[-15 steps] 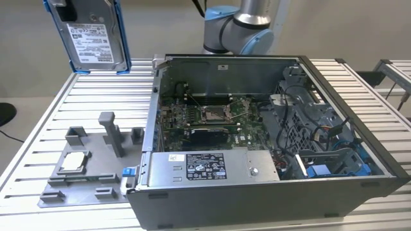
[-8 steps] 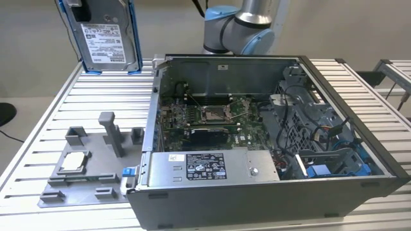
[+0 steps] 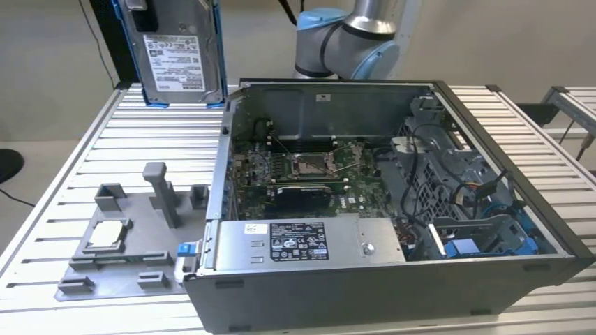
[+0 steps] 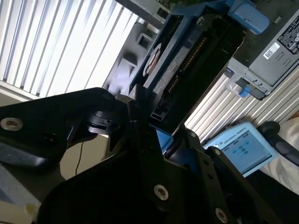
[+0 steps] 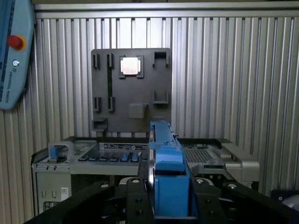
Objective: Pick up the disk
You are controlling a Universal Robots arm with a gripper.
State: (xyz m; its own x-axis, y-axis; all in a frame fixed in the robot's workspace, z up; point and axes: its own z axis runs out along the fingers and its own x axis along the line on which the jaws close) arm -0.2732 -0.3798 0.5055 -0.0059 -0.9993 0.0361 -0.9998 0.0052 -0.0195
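One disk [image 3: 177, 59] is what catches the eye, held upright near the top of the exterior view, at about eleven o'clock from the open computer case [image 3: 391, 279]. Its white label faces the room and its blue frame runs down both long edges.

Starting from the exterior view's left, the slatted metal table [image 3: 56, 174] carries a grey fixture tray [image 3: 121, 269] at about eight o'clock from the case. A small silver chip [image 3: 107, 234] sits in one of its pockets. The tray lies just beside the case wall, and the disk hangs well apart from it, farther back.

The case lies on its side with its lid off. A grey power supply box [image 3: 298, 241] sits along its near edge, with the processor socket [image 3: 310, 165] behind it at twelve o'clock from the box. The robot arm [image 3: 349, 35] rises behind the case at twelve o'clock.

In the first wrist view the gripper [image 5: 169, 196] is clamped on the disk, one black finger [image 5: 138, 196] pressed against each side of the blue frame. The tray and case lie far beneath it. A light-blue teach pendant [image 5: 11, 51] with a red button rests at the table's edge.
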